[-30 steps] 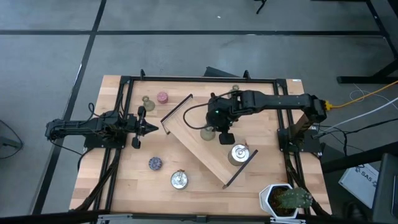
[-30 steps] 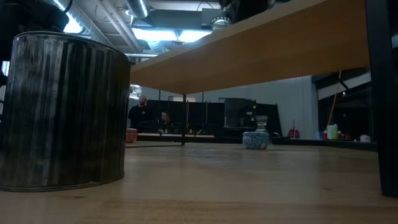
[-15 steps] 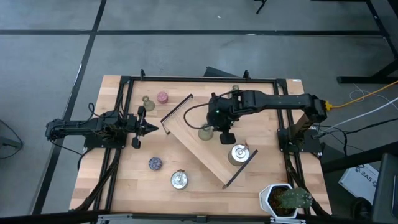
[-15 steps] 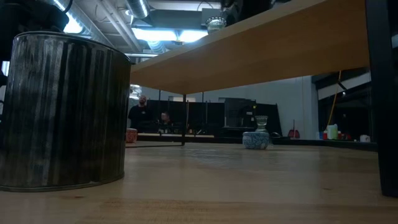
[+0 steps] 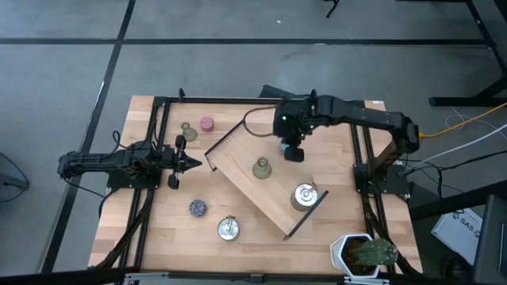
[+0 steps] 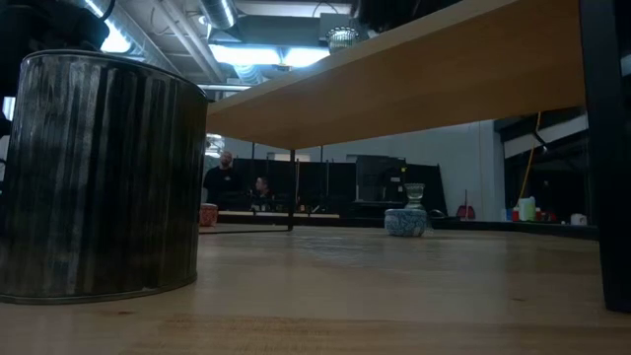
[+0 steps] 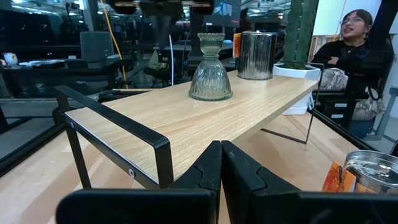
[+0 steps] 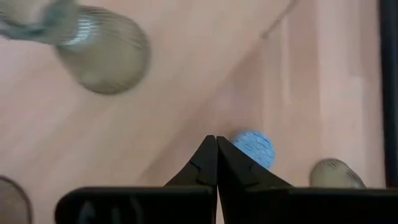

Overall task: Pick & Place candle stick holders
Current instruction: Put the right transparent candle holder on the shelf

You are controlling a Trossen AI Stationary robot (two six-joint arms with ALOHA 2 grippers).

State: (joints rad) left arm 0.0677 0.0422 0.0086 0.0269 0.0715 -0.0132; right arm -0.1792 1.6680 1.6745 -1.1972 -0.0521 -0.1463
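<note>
An olive-green bell-shaped holder (image 5: pixel 261 168) stands upright on its wide base on the long wooden tray (image 5: pixel 238 162); it also shows in the left wrist view (image 7: pixel 210 78) and the right wrist view (image 8: pixel 102 53). A shiny silver holder (image 5: pixel 303 195) stands on the tray's near end. My right gripper (image 5: pixel 293 153) is shut and empty, above the tray's far edge and apart from the green holder. My left gripper (image 5: pixel 194 164) is shut and empty at the table's left. On the table stand a pink holder (image 5: pixel 207 123), an olive holder (image 5: pixel 188 129), a bluish-purple holder (image 5: pixel 197 207) and a second silver holder (image 5: pixel 229 229).
A potted green plant (image 5: pixel 364 253) stands at the near right corner. The right wrist view shows a blue holder (image 8: pixel 254 148) and another olive holder (image 8: pixel 336 173) on the table beside the tray. The tray stands raised on black metal legs (image 7: pixel 118 130). People sit beyond the table (image 7: pixel 354 43).
My right gripper has gone from beside the olive-green holder toward the table's far edge and a little right. The holder stays standing upright on the tray, now alone.
</note>
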